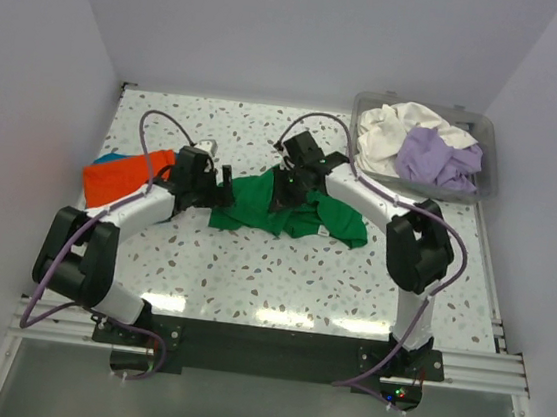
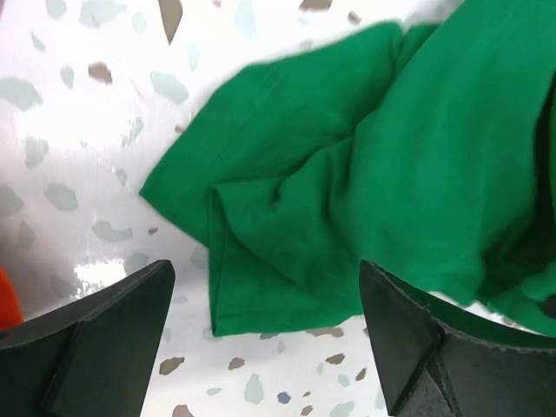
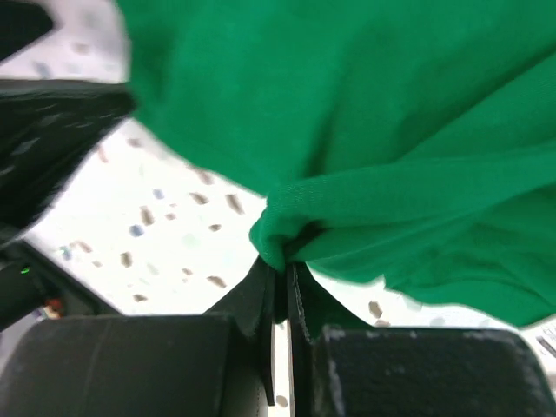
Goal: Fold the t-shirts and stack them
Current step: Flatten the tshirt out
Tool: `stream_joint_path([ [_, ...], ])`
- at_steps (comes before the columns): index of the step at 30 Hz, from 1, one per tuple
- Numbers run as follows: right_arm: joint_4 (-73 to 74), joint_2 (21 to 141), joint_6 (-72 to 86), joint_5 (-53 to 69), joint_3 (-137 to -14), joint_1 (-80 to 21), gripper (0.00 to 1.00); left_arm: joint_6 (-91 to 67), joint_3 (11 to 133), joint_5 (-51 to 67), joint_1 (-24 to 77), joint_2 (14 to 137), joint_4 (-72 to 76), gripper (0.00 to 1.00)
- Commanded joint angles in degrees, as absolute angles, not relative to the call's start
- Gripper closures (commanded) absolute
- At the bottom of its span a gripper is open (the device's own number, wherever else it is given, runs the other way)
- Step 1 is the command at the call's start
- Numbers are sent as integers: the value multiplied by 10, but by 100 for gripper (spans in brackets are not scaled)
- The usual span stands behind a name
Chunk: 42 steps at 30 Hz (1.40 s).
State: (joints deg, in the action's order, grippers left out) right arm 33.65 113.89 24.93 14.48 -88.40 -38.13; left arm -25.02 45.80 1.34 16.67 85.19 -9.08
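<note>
The right pincer (image 3: 280, 268) is pinching the green shirt (image 1: 293, 210) while the spread left pincer (image 2: 265, 291) is facing its hem.

The green shirt (image 1: 303, 211) is a plain, saturated green with no print, its creases shading darker. The orange shirt (image 1: 121, 179) is a solid bright orange, with a sliver of blue cloth (image 1: 111, 157) showing at its edge. In the clear bin (image 1: 491, 142), the white shirt (image 1: 398, 127) is off-white and the lavender shirt (image 1: 435, 158) is pale purple. The surface (image 1: 251, 276) is white, speckled with grey, brown and bluish chips. The left tool (image 2: 265, 291) and right tool (image 3: 280, 269) are black. The arms (image 1: 143, 208) are white and black, with purple cables (image 1: 144, 133).
</note>
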Motion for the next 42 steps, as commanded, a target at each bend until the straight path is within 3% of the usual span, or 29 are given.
stream_joint_path([
  [1, 394, 1046, 231, 170, -957, -381, 100, -265, 511, 23, 162, 833, -93, 8],
  [13, 512, 1017, 182, 317, -1134, -412, 100, -294, 582, 35, 137, 783, -130, 7],
  [17, 539, 1032, 154, 343, -1108, -444, 100, -266, 597, 5, 115, 765, -154, 7],
  [18, 547, 1032, 132, 335, -1093, -449, 97, -259, 598, 3, 106, 762, -162, 7],
  [19, 555, 1027, 121, 309, -1056, -453, 79, -254, 599, 2, 104, 759, -165, 7],
  [23, 568, 993, 91, 224, -975, -457, 42, -228, 597, -21, 102, 758, -183, 7],
  [25, 550, 981, 109, 181, -935, -447, 34, -223, 589, -3, 103, 756, -184, 7],
  [33, 474, 1008, 220, 38, -848, -324, 38, -221, 528, 86, 145, 760, -154, 9],
  [42, 440, 1046, 230, -55, -775, -243, 39, -271, 491, 192, 171, 876, -91, 10],
])
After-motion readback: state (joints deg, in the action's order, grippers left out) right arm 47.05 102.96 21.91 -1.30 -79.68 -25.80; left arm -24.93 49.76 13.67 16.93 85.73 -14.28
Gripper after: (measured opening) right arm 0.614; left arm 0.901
